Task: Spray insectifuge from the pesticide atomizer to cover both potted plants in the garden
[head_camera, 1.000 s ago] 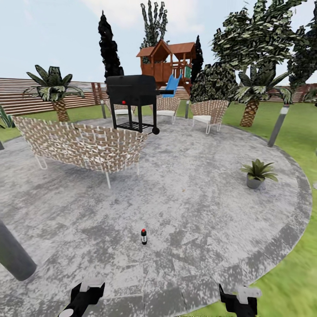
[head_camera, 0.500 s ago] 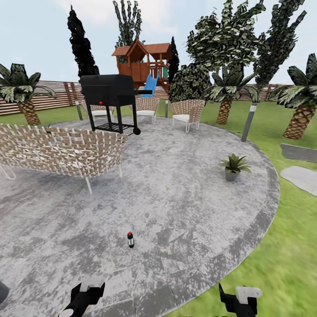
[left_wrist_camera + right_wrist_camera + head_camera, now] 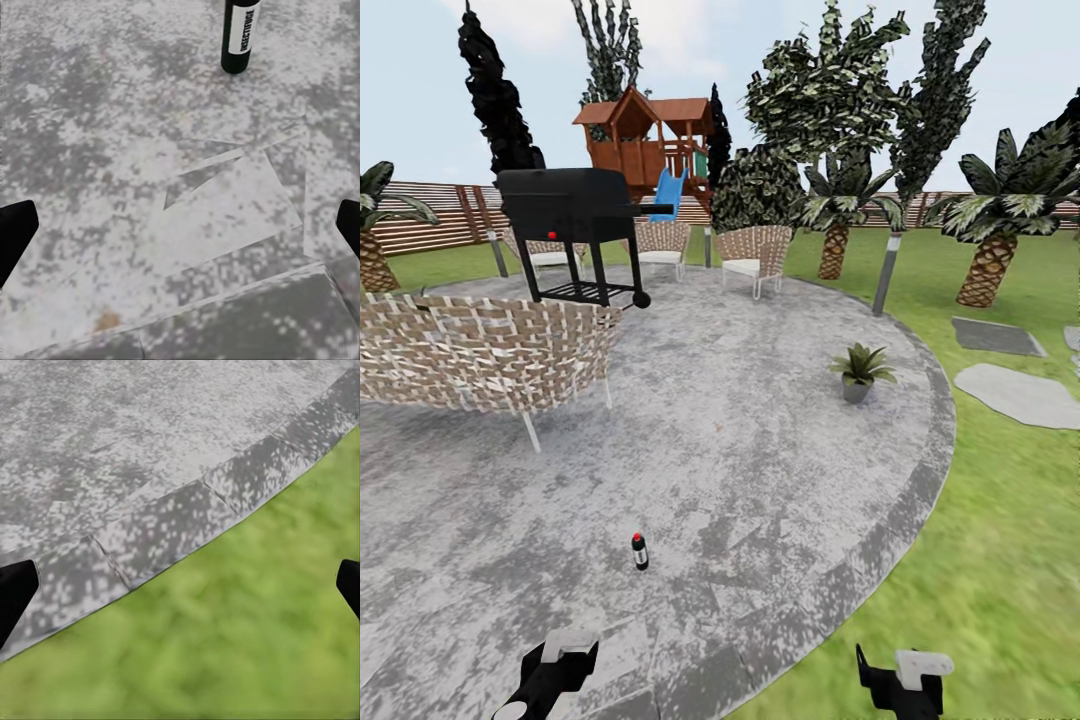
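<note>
Far left, a palm (image 3: 372, 235) against the slatted fence (image 3: 435, 210). Nearer, a woven sofa (image 3: 480, 352) on the left side of the grey patio (image 3: 760, 450), back turned this way. Behind it a black grill (image 3: 573, 225) on its stand, red knob showing, then three woven chairs (image 3: 755, 255) at the far rim and a wooden playhouse (image 3: 645, 140) with a blue slide beyond.

Low left of frame, left gripper (image 3: 550, 672) hanging over the paving, fingers spread wide and holding nothing; in the left wrist view just the two dark fingertips (image 3: 15, 236) at the edges, bare stone between. Ahead of it and slightly right, the atomizer (image 3: 640, 551) standing upright on the patio, alone, red top up; seen close from the left wrist (image 3: 241, 36), dark bottle with white label, well apart from the fingers.

Right of centre, one potted plant (image 3: 860, 370) near the patio's right rim, green rosette in a grey pot. Past it a grey lamp post (image 3: 886, 275) at the edge, palms behind on the lawn (image 3: 1000, 560). Stepping stones (image 3: 1015, 392) far right.

Low right, right gripper (image 3: 905, 682) over the patio's edge, likewise spread and empty; right wrist view has dark fingertips (image 3: 15, 592) at each side, kerb stones and grass between.
</note>
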Controlling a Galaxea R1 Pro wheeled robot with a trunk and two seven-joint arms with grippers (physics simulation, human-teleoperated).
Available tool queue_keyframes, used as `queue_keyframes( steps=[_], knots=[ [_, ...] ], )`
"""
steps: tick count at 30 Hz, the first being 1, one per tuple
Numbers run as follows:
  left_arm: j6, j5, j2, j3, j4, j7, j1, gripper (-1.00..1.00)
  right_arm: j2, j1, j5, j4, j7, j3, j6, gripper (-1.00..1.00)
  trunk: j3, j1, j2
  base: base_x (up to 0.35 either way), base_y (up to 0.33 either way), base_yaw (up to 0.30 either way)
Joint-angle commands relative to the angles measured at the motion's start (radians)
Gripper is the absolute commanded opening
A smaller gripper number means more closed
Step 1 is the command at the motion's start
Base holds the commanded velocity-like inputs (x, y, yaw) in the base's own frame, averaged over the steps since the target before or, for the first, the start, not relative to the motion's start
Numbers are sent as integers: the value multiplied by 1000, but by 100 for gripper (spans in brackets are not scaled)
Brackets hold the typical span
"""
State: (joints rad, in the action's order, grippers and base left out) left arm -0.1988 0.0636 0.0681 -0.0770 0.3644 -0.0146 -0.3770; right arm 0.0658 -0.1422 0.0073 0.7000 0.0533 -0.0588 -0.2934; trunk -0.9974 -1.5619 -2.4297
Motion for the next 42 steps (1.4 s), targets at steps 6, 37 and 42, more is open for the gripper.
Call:
queue_keyframes(
  steps=[6,37,42],
  knots=[
    [-4,7,-1,-6,-1,-1,0,100,0,0,2,-1,1,2,-3,100,-1,0,0,0,87,-7],
    [-4,7,-1,-6,-1,-1,-1,100,-4,0,-1,0,5,4,-4,100,-1,0,0,32,58,0],
    [-4,7,-1,-6,-1,-1,0,100,-4,0,-1,0,5,4,-4,100,-1,0,0,259,216,0]
  ],
)
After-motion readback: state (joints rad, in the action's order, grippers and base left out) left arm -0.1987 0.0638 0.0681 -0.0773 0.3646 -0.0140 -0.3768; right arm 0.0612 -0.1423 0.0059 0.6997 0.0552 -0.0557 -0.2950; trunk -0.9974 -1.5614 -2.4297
